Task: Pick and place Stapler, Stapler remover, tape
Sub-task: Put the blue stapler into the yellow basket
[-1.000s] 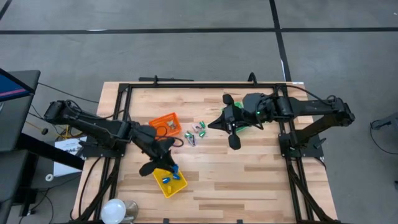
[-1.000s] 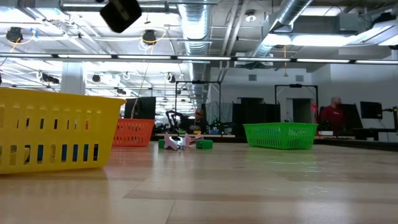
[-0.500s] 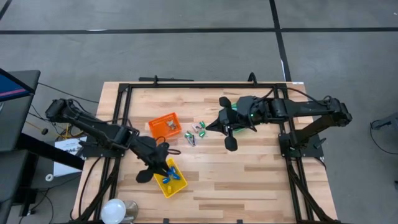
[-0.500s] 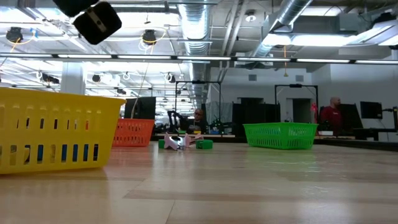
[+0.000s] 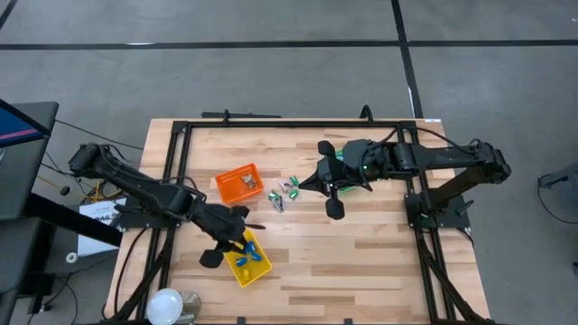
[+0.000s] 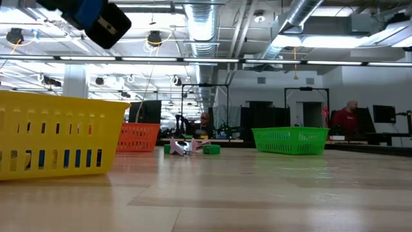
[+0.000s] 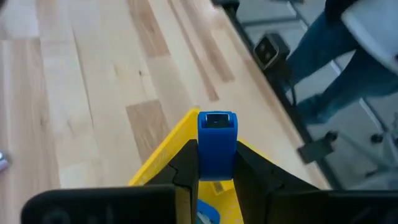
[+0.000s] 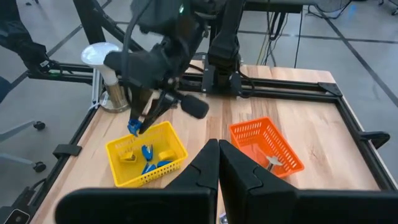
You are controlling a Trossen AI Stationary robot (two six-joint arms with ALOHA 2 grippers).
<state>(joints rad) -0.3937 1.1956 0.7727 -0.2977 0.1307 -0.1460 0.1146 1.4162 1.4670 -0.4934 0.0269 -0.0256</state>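
The left gripper (image 7: pixel 216 171) clamps a small blue stapler (image 7: pixel 217 144) above the yellow bin (image 5: pixel 246 262) — held there, likely, for dropping in. Its long axis runs straight out along the fingers. The right gripper (image 8: pixel 218 163), shut and empty, waits mid-table near the green bin (image 6: pixel 290 140).

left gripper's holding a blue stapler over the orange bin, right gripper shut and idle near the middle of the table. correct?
Wrong bin. The left gripper holds the blue stapler over the yellow bin, as the left wrist and high views show; the orange bin sits apart. The right gripper is shut, idle mid-table.
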